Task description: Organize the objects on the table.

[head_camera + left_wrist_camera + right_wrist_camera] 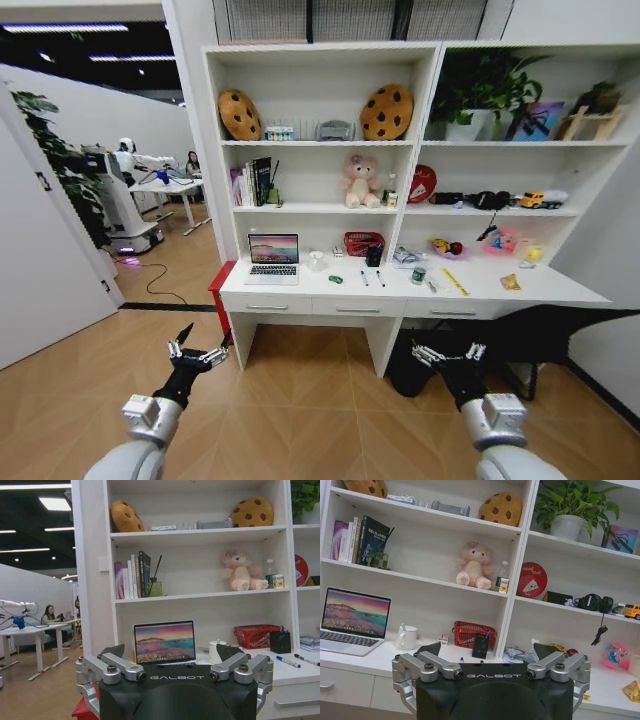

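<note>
The long white table point(545, 291) stands ahead under tall shelving. On it lie a silver laptop point(273, 258) with its screen lit, a tiny green toy car point(335, 279), two white pens point(364, 278) point(380, 278) and a green-topped container point(418, 275). My left gripper point(196, 353) and right gripper point(448, 352) hang low over the wooden floor, well short of the desk. Both are open and hold nothing. The left wrist view shows the left gripper point(172, 652) facing the laptop point(164, 642) and pens point(287, 662). In the right wrist view the right gripper point(492, 650) faces the desk's middle.
A white mug point(316, 260), red basket point(363, 243), black pen holder point(373, 256) and yellow ruler point(455, 282) also sit on the desk. A red box point(220, 290) stands at its left end. A dark bag point(415, 365) lies underneath. Open floor separates me from the desk.
</note>
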You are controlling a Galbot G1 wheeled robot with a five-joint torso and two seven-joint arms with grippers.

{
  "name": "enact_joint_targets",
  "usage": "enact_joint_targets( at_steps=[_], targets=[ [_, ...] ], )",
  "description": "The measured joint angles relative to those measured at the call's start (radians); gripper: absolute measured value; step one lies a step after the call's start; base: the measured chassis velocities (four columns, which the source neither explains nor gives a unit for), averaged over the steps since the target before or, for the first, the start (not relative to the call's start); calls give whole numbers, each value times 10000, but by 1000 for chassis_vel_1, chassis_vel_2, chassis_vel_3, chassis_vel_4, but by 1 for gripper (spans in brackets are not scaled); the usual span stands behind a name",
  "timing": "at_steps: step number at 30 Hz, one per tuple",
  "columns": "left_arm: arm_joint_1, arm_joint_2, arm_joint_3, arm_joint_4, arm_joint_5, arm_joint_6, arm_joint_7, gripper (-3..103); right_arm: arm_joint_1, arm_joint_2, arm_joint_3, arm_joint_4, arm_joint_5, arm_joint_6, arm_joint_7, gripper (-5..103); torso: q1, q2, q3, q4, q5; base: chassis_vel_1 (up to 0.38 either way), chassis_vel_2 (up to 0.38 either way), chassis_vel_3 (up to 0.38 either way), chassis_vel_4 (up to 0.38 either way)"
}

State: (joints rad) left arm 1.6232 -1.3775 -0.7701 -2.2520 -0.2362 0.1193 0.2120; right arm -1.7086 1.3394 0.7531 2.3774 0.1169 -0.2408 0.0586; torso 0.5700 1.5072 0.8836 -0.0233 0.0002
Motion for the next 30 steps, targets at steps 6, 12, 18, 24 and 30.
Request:
enact_joint_targets(
  at_steps=[6,12,18,24,30],
  targets=[
    [-1,-45,-10,63,71,-89,-16,100,71,-29,-16,-70,84,140,5,100,1,0,1,2,-3,148,172,-143,-166],
    [28,-76,-27,86,185,-91,-180,100,20,3,-18,-79,108,265,30,100,-1,2,-1,3,-3,55,82,-47,-45],
    [46,-89,-25,89,284,-90,-196,100,-1,22,-11,-87,96,314,52,100,0,1,0,0,0,-41,-55,19,13],
    [68,-131,-29,158,221,-253,-200,100,-39,52,-36,-82,84,395,78,100,0,1,0,0,-2,-8,-7,1,0],
    [152,-125,-123,131,82,-287,-212,100,-111,124,-55,-96,105,403,131,100,-1,1,0,1,-2,0,0,0,0]
  ],
)
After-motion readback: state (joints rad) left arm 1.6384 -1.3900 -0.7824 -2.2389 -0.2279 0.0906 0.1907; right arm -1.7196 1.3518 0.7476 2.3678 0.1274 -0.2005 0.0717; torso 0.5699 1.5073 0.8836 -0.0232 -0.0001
